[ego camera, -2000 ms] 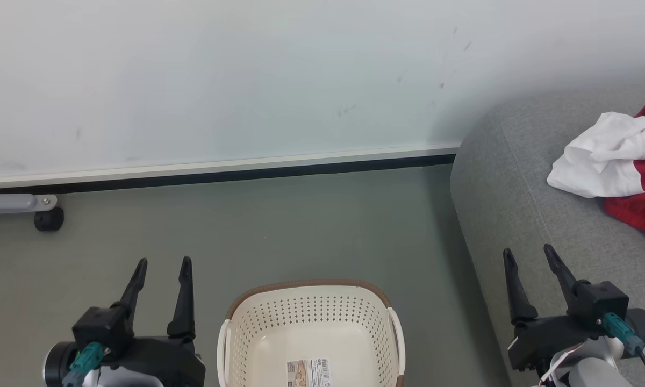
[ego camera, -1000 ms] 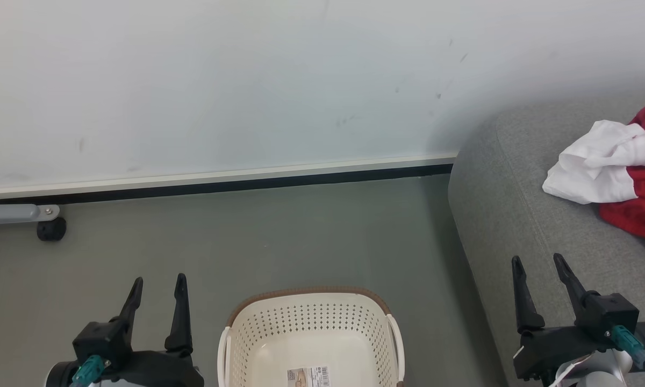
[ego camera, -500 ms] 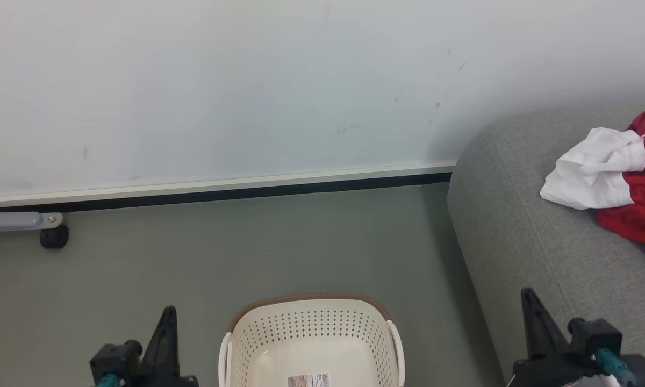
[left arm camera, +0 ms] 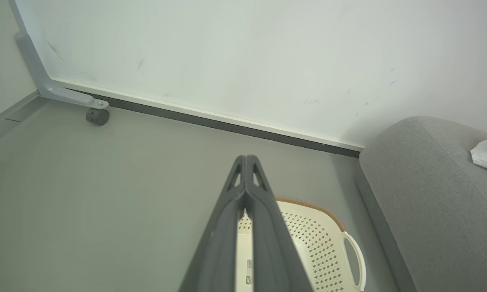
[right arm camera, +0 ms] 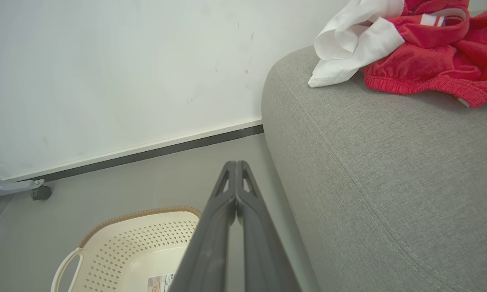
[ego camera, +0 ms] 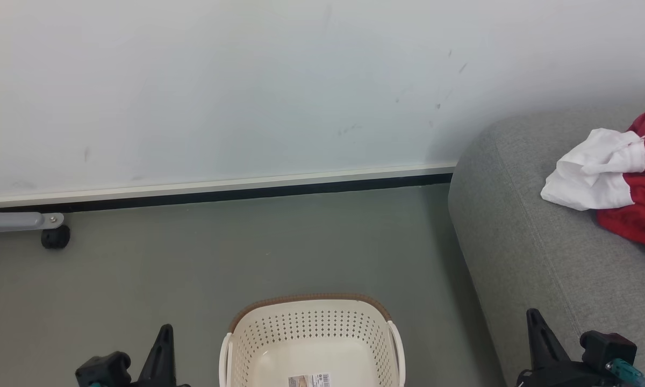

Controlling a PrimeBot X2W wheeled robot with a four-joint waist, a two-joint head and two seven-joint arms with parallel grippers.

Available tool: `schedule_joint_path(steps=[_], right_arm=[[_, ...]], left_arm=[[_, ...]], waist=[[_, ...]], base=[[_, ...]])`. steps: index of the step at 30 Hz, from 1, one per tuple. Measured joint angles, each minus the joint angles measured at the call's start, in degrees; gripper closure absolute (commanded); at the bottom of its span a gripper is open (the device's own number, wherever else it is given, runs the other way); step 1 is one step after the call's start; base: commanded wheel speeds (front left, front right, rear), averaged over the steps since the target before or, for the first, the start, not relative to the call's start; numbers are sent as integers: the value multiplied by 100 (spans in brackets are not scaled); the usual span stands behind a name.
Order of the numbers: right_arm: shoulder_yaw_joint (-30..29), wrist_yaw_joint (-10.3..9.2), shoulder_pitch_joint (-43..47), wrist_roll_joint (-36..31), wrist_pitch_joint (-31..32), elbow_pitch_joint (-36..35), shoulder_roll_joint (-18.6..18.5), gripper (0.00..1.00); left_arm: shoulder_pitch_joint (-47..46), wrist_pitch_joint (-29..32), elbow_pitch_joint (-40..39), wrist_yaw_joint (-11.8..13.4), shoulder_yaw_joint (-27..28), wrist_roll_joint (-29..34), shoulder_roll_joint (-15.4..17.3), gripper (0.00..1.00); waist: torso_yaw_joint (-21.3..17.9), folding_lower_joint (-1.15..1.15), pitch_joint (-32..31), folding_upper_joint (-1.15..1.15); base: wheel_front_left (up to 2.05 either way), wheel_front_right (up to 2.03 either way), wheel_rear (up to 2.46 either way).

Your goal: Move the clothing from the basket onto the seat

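1. Red and white clothing (ego camera: 613, 177) lies heaped on the seat (ego camera: 537, 258), just in from its rounded end edge, on the side toward the wall. No part of it hangs over that edge, as far as can be seen.
2. The basket (ego camera: 312, 322) stands on the floor beside the seat's end, with a label (ego camera: 309, 379) on its bottom. Its near part is cut off, so I cannot vouch for all of it.
3. The left gripper (left arm camera: 246, 162) has its fingers pressed together on nothing. The right gripper (right arm camera: 236, 164) is likewise closed and empty.
4. The moving looks done. To finish well, tilt the head down to check the basket's near half, and hold both arms low, clear of the basket's rim and the seat's side.
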Motion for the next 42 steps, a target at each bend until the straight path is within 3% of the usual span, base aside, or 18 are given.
schedule_joint_path(steps=[42], right_arm=[[-1056,642,-100,3371,761,-42,385,100]], left_arm=[[-149,716,-9,-625,781,-3117,-224,100]], waist=[[50,0,-17,1]], base=[[0,0,0]])
